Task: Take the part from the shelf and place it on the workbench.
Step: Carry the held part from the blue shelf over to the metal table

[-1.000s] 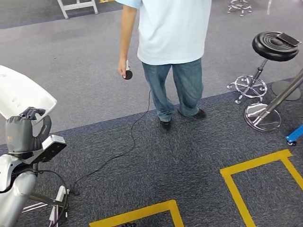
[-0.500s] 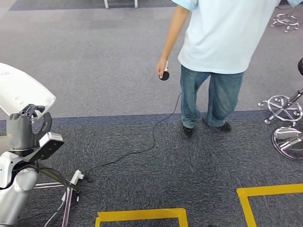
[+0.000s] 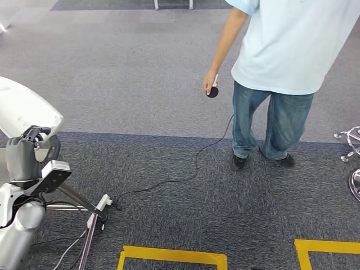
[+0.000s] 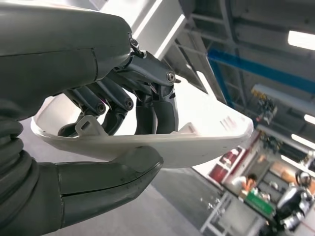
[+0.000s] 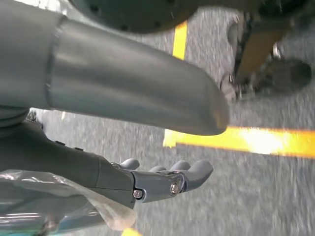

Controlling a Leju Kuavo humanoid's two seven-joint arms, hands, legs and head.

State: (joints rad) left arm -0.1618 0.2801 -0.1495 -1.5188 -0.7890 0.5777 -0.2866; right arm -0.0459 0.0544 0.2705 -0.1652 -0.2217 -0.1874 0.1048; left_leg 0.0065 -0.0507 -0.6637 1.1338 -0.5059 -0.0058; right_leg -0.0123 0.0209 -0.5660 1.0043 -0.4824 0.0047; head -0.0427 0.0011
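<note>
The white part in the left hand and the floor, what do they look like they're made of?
White part: likely moulded plastic, smooth, thin-edged and slightly glossy. Floor: looks like short-pile grey carpet, with a speckled woven texture. Left hand grips the part.

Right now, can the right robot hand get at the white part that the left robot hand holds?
Probably not directly: the right robot hand hangs low over the carpet, while the white part sits raised in the left robot hand.

This looks like a robot lab or workshop. The grey carpet floor point(image 3: 127, 67) has yellow tape point(image 3: 172, 256) boxes, a cable point(image 3: 178, 180) runs across it, and another robot point(image 4: 295, 211), a bit blurry, stands far off.
</note>
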